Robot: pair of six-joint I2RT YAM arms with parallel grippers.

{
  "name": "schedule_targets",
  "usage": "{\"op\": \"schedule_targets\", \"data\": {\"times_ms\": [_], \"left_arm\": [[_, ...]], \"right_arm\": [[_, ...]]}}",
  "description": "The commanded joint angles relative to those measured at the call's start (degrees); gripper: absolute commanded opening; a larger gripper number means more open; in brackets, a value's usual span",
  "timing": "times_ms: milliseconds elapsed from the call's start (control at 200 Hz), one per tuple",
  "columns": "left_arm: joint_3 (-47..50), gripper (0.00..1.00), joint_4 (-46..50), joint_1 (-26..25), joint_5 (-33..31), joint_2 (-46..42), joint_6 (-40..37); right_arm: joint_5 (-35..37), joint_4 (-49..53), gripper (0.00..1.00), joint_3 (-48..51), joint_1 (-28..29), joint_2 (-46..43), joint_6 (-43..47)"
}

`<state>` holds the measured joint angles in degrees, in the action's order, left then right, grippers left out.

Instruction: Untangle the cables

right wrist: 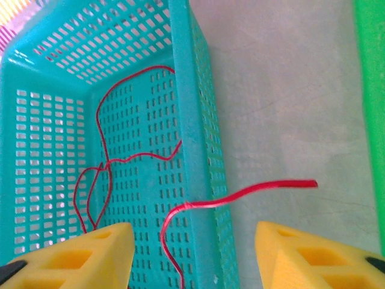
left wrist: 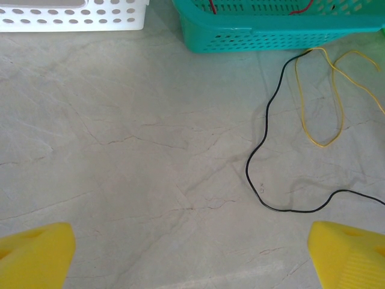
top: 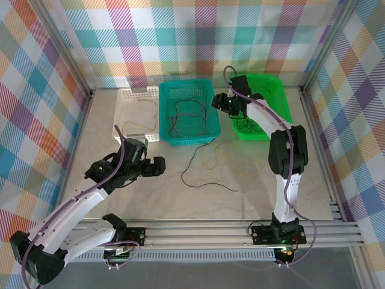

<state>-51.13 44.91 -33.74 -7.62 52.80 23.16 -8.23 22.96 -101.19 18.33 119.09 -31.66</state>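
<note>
Loose cables lie on the table: a black cable and a yellow cable in front of the teal basket. Inside that basket is a tangle of dark and red cables. My left gripper hovers open over bare table, left of the black cable. My right gripper is open above the teal basket's right rim. A red cable drapes over that rim and runs between the spread fingers, its free end sticking out over the table.
A white basket at the back left holds a yellow wire. A green basket at the back right holds dark wires. Checked walls enclose the table on three sides.
</note>
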Motion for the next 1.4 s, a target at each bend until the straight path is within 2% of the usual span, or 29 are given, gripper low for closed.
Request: {"op": "schedule_targets", "data": {"times_ms": [0, 165, 345, 505, 745, 995, 1395], "left_arm": [[-0.4, 0.99, 0.0, -0.8, -0.8, 0.1, 0.4], [-0.4, 0.98, 0.1, -0.8, -1.0, 0.1, 0.4], [-0.5, 0.98, 0.1, -0.8, -1.0, 0.2, 0.4], [-0.6, 0.99, -0.2, -0.8, -0.7, 0.6, 0.4], [-0.5, 0.98, 0.1, -0.8, -1.0, 0.3, 0.4], [-0.6, 0.99, 0.2, -0.8, -1.3, 0.3, 0.4], [-0.6, 0.99, 0.1, -0.8, -1.1, 0.5, 0.3]], "right_arm": [[-1.6, -1.9, 0.53, -2.9, 0.0, 3.1, -1.6], [-1.3, 0.2, 0.52, -5.0, -0.2, 5.4, -1.9], [0.5, -2.2, 0.52, -1.0, -0.2, 3.5, -3.0], [2.5, -2.0, 0.42, -1.8, -0.1, 3.9, -3.1], [2.7, -1.6, 0.42, -6.2, -0.1, 7.0, -2.3], [4.8, -1.8, 0.29, -7.5, -0.1, 7.0, -1.5], [7.1, -1.3, 0.22, -7.8, 0.0, 8.0, 2.1]]}}
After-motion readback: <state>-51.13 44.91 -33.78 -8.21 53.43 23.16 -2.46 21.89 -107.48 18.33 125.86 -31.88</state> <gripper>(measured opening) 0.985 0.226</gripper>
